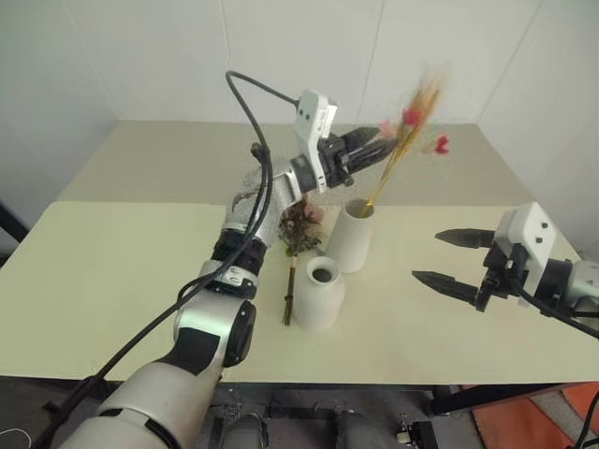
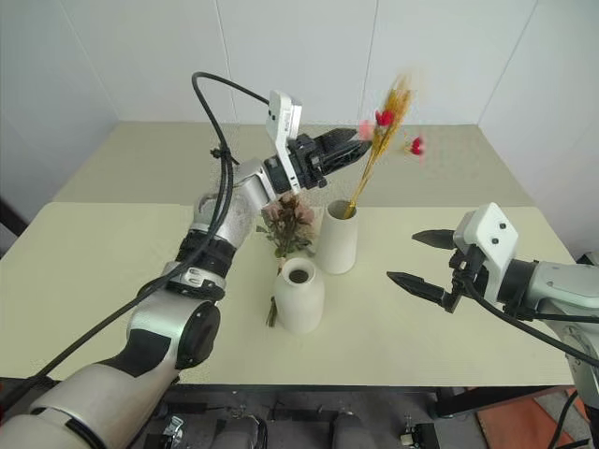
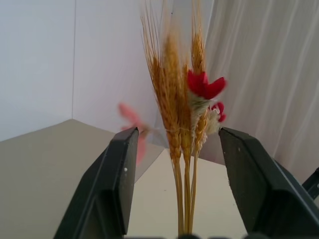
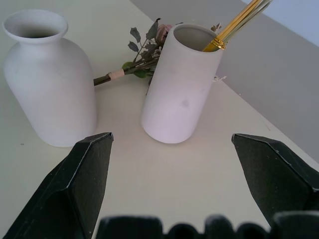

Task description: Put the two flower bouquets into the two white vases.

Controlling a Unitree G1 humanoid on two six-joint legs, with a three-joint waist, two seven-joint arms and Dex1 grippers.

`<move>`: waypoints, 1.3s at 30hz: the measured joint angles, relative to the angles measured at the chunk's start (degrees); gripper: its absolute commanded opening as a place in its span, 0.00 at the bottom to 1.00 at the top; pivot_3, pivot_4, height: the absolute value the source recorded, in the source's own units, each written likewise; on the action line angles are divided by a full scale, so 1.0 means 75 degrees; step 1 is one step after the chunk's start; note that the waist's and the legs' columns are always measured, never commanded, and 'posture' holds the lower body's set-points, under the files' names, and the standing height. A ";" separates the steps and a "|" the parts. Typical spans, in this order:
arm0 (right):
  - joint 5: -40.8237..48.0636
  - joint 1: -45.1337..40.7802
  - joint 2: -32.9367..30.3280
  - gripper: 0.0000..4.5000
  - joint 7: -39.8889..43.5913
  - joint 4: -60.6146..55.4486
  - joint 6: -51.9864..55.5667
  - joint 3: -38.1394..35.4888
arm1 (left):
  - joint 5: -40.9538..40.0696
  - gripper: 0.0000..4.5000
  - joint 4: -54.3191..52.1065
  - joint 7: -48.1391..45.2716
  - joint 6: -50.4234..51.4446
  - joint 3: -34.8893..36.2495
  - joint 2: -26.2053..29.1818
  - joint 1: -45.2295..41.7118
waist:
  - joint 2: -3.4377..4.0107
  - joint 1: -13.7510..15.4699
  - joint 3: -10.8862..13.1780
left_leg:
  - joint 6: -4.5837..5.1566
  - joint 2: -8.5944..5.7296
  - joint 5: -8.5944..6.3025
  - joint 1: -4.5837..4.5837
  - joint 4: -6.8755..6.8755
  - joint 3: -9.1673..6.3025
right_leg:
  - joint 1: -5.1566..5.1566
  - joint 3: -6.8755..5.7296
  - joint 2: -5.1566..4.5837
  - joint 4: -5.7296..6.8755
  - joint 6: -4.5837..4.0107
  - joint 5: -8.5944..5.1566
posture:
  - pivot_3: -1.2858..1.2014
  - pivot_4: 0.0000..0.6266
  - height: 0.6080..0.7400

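Note:
The slim straw bouquet with red and pink blossoms stands tilted in the plain cylinder vase, stems inside its mouth. My left gripper is open at the bouquet's upper stems; in the left wrist view the stems rise between its fingers with a gap on each side. The rose bouquet lies on the table behind the bottle-shaped vase, its stems running down past the vase's left side. My right gripper hovers open to the right of both vases, facing them, with nothing in it.
The pale table reaches to a darker grey-beige strip in front of the white walls at the back. Both vases stand close together near its middle. My left arm stretches over the rose bouquet. A black cable loops above that arm.

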 measured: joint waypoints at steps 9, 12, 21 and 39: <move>0.0030 -0.0050 -0.0002 1.00 0.0214 0.0150 -0.0010 0.0082 | -0.0611 1.00 -0.3517 0.1009 0.4733 0.0003 0.2440 0.1917 | 0.0000 -0.0064 0.0000 | -0.0001 0.0002 0.0001 0.0014 0.0006 0.0004 | 0.0008 0.0007 0.0001 0.0014 0.0008 0.0003 | 0.52 0.24 1.00; 0.0063 -0.0107 -0.0021 1.00 0.0382 0.0248 -0.0025 0.0126 | -0.0588 1.00 -0.3651 0.1345 0.6342 -0.0272 0.3062 0.1886 | 0.0001 -0.0059 0.0000 | -0.0001 0.0002 0.0001 0.0016 0.0006 0.0005 | 0.0012 0.0006 0.0001 0.0009 0.0009 0.0003 | 0.52 0.24 1.00; 0.0074 -0.0611 -0.0221 1.00 0.0977 0.0618 -0.0226 0.0207 | -0.0186 1.00 -0.2634 0.2512 0.8757 -0.1205 0.2415 0.0818 | -0.0001 0.0038 0.0000 | -0.0001 0.0001 0.0001 0.0006 0.0004 0.0005 | 0.0005 0.0003 0.0001 0.0004 0.0008 0.0003 | 0.52 0.24 1.00; 0.1212 -0.0425 -0.0490 1.00 0.2563 0.0758 -0.0460 -0.1017 | 0.0798 0.57 -0.1552 0.3513 0.8526 -0.2187 0.1465 0.0756 | -0.0001 0.0065 0.0001 | -0.0001 -0.0003 0.0001 0.0029 0.0001 0.0008 | 0.0031 0.0010 -0.0001 0.0003 0.0008 0.0004 | 0.52 0.24 1.00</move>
